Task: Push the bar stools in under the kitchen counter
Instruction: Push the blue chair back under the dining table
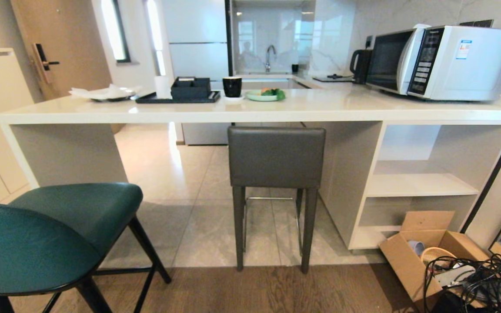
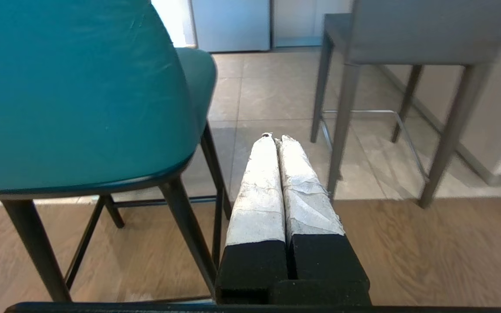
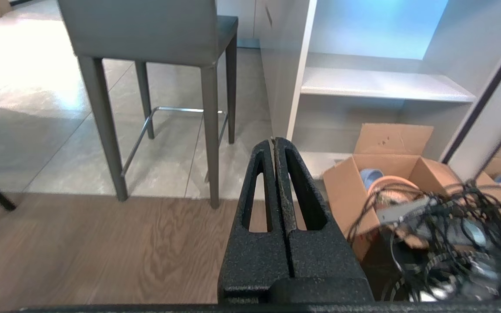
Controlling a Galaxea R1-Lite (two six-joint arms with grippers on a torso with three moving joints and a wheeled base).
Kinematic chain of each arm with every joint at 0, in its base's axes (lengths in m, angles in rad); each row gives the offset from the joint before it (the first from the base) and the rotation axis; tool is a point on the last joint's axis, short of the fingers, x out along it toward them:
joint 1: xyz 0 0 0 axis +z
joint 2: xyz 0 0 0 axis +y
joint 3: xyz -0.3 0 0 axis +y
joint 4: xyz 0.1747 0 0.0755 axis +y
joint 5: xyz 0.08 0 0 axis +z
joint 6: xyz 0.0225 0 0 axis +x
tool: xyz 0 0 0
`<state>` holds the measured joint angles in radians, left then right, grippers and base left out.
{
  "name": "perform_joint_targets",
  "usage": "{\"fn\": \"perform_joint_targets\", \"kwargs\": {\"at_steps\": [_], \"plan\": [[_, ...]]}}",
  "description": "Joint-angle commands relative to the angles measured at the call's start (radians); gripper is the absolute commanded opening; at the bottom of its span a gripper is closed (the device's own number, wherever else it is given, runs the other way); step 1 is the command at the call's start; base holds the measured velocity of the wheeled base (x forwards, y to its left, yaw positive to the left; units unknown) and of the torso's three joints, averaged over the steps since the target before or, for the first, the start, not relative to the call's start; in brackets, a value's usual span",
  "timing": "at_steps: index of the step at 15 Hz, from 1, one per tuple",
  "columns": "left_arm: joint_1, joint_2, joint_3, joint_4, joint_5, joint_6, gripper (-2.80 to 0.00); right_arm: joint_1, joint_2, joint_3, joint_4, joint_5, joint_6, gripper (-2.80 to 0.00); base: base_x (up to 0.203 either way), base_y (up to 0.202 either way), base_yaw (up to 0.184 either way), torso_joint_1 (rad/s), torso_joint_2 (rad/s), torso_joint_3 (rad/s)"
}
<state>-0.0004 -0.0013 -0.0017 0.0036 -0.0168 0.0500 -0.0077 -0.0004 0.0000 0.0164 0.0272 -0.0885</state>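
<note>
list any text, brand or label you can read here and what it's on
"Panasonic", faint and only just legible: top of the microwave control panel.
Microwave button captions: too small to read.
Blue and white sticker on the microwave's side: too blurred to read.
Nothing else legible.

Grey stool (image 1: pixel 276 156) at cream counter (image 1: pixel 259 111); teal stool (image 1: pixel 50 234) – well back

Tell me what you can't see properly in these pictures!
- Teal stool: head view's edge cuts off its feet.
- Cardboard box: black cables cover part of what's inside.
- Kitchen counter: the grey stool hides the space behind it.
</note>
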Motion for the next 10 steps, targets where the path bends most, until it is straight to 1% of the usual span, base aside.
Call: {"fn": "perform_joint_targets", "kwargs": {"at_steps": [1, 10], "plan": [[0.000, 0.001, 0.000, -0.001, 0.000, -0.007, -2.80, 0.000, 0.000, 0.000, 0.000, 0.003, -0.004, -2.80, -0.097, 0.000, -0.002, -0.020, 0.00, 0.003], [-0.001, 0.001, 0.000, 0.001, 0.000, -0.009, -2.80, 0.000, 0.000, 0.000, -0.001, 0.005, -0.004, -2.80, 0.000, 0.000, 0.000, 0.004, 0.00, 0.000]]}}
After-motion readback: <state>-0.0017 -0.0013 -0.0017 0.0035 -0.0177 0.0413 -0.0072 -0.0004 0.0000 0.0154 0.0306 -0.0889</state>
